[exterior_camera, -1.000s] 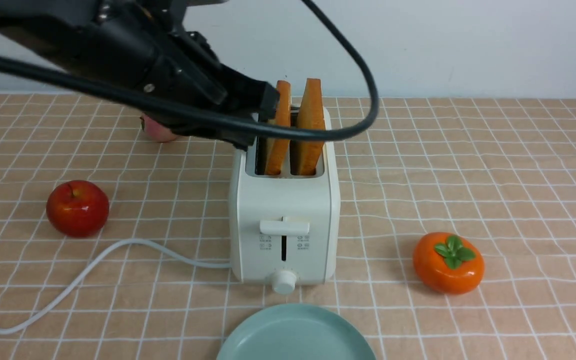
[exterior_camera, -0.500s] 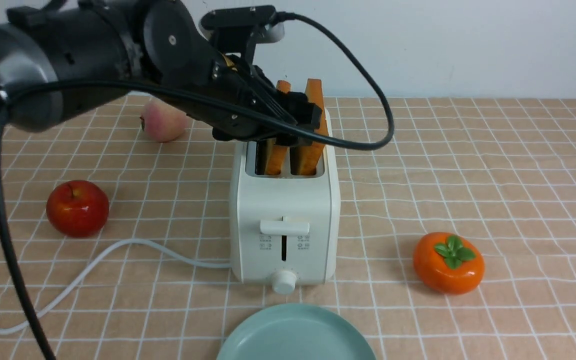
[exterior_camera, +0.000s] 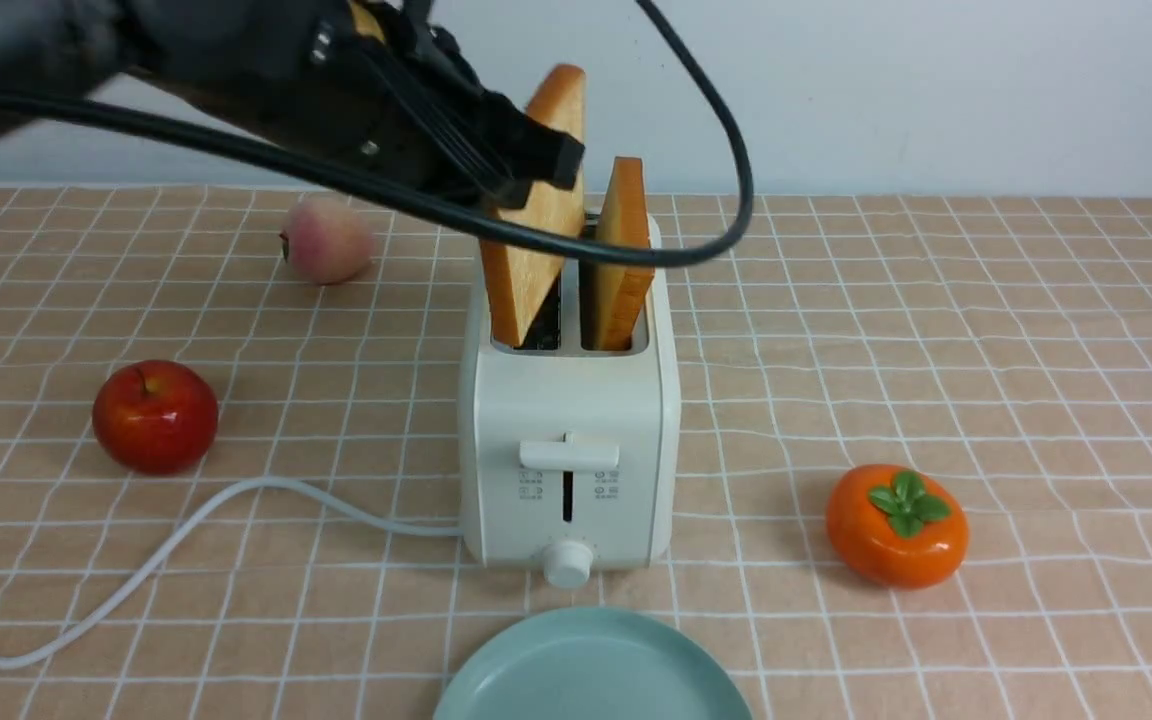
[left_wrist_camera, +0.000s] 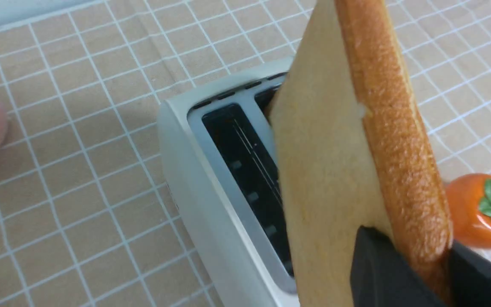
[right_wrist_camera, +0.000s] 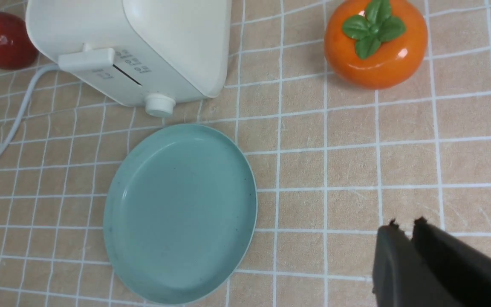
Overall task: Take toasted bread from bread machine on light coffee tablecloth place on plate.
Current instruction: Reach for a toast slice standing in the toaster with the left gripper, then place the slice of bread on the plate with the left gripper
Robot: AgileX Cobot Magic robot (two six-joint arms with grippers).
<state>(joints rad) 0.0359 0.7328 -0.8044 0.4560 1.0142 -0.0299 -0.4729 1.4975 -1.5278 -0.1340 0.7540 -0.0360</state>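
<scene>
Clamping 1 toast slice [exterior_camera: 534, 240] by its top crust edge with left jaws, tilted, lower edge at bread machine [exterior_camera: 571, 420] left slot mouth. Edge grip probably to free faces for laying flat. 2nd slice [exterior_camera: 624, 265] upright in right slot. Holding right jaws near-closed, empty, beside bare plate [exterior_camera: 591, 672].

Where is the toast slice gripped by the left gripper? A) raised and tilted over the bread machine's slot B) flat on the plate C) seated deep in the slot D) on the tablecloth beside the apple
A: the left gripper clamps the raised slice near its top, tilted, its lower corner at the bread machine's slot.
</scene>
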